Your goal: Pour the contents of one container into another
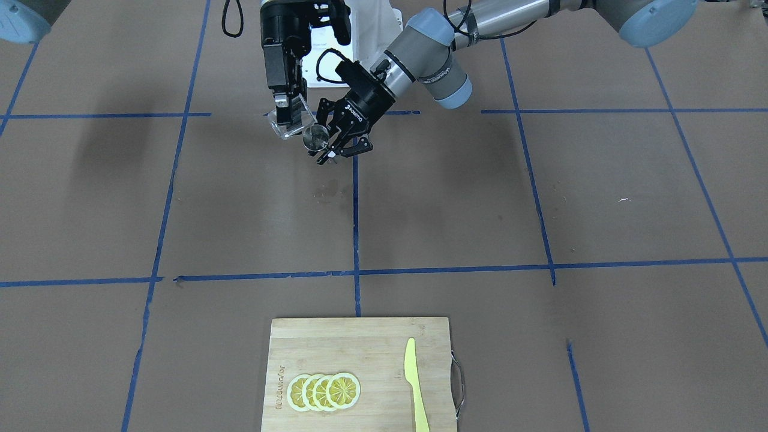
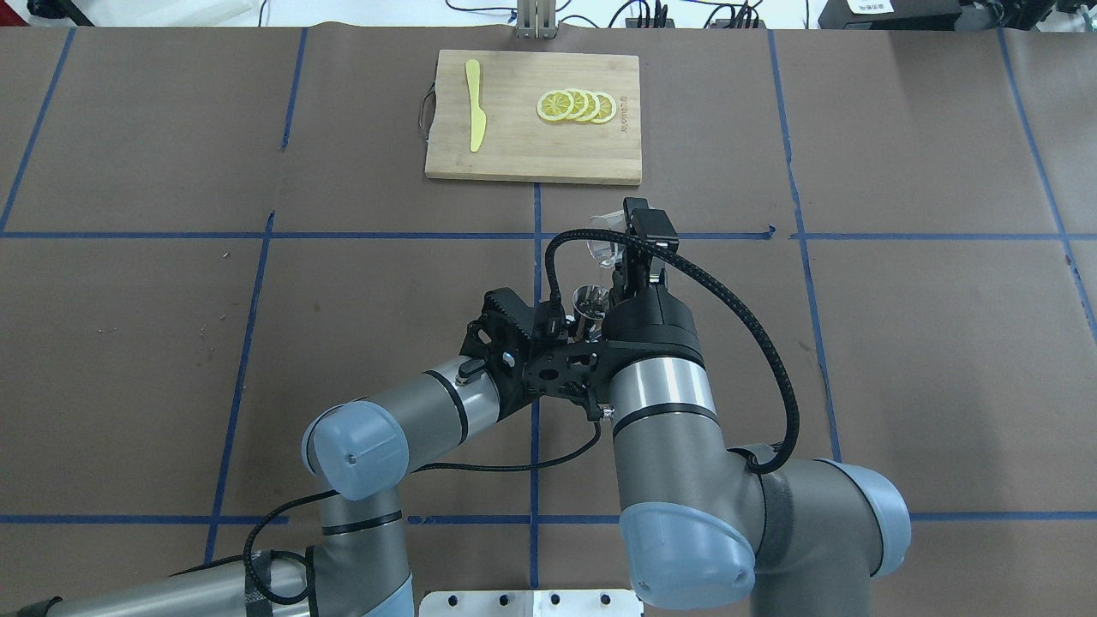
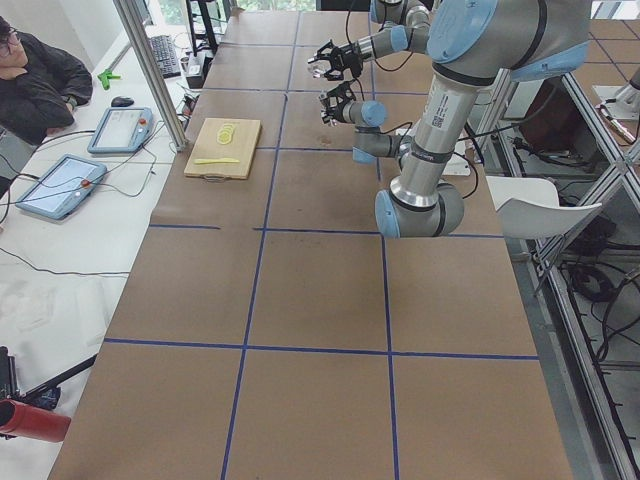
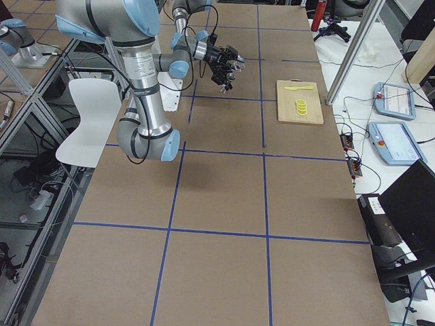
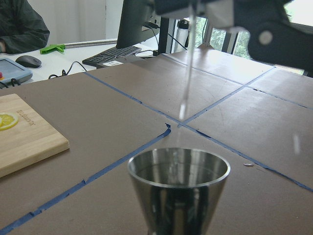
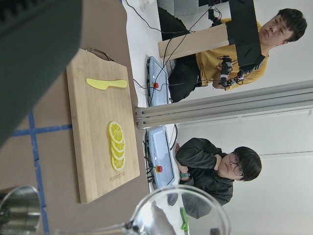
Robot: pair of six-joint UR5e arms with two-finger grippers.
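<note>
My right gripper (image 1: 291,114) is shut on the small clear measuring cup (image 1: 287,125), held above the table and tipped toward the steel jigger (image 1: 314,137). My left gripper (image 1: 326,146) is shut on the hourglass-shaped jigger, keeping it upright in the air just beside and below the cup's lip. From overhead the clear cup (image 2: 603,241) sits just beyond the jigger (image 2: 590,302). The left wrist view shows the jigger's open mouth (image 5: 178,169) with a thin clear streak (image 5: 186,78) running down toward it. The cup's rim (image 6: 181,208) fills the bottom of the right wrist view.
A wooden cutting board (image 1: 360,342) lies at the table's far edge from the robot, carrying several lemon slices (image 1: 324,391) and a yellow plastic knife (image 1: 415,384). Blue tape lines grid the brown table. An operator (image 3: 35,80) sits past the board's end of the table.
</note>
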